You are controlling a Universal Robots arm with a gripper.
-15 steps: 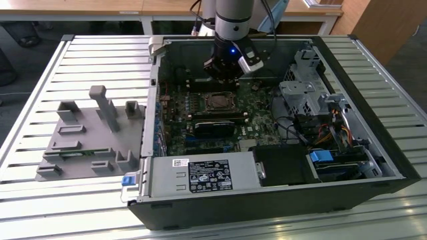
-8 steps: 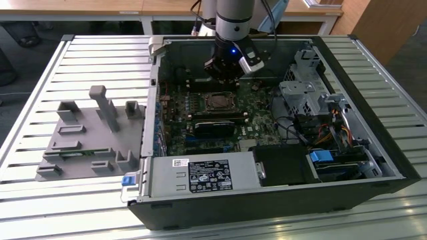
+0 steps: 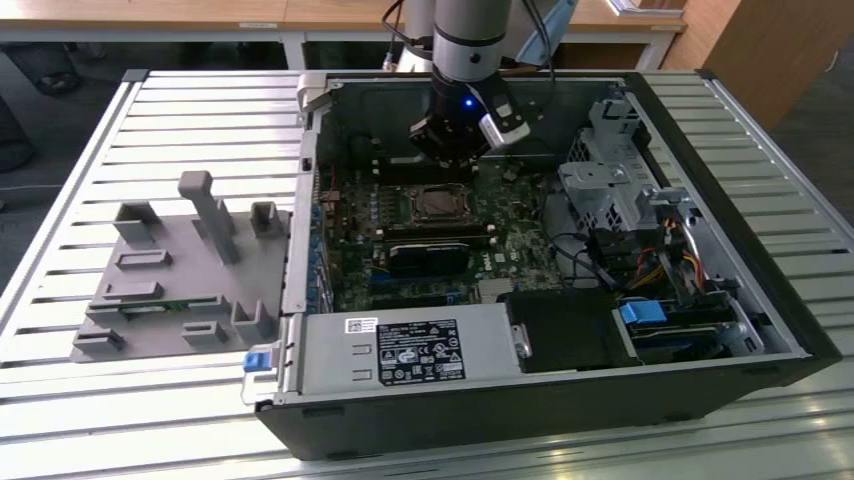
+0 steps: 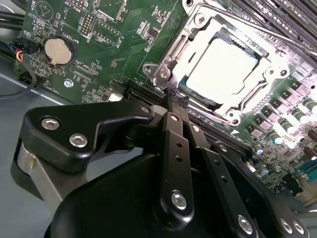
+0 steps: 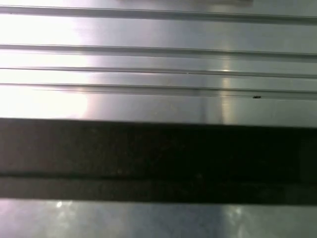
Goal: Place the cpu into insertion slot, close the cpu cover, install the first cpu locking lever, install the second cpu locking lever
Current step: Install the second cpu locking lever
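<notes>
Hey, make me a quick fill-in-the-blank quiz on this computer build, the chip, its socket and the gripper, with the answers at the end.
1. The cpu lies inside the insertion ____.
2. The cpu cover is a silvery metal frame whose window shows the ____.
3. In the second wrist view, the gripper has its fingertips pressed ____.
4. The circuit board around the socket is coloured ____.

Answers: slot; cpu; together; green

Silvery-grey cpu (image 4: 223, 69) in a silvery cpu cover (image 4: 184, 49); green circuit board (image 4: 124, 44); black claw (image 4: 174, 99); ribbed silver desk (image 3: 200, 110); grey fixture (image 3: 174, 270).
</notes>
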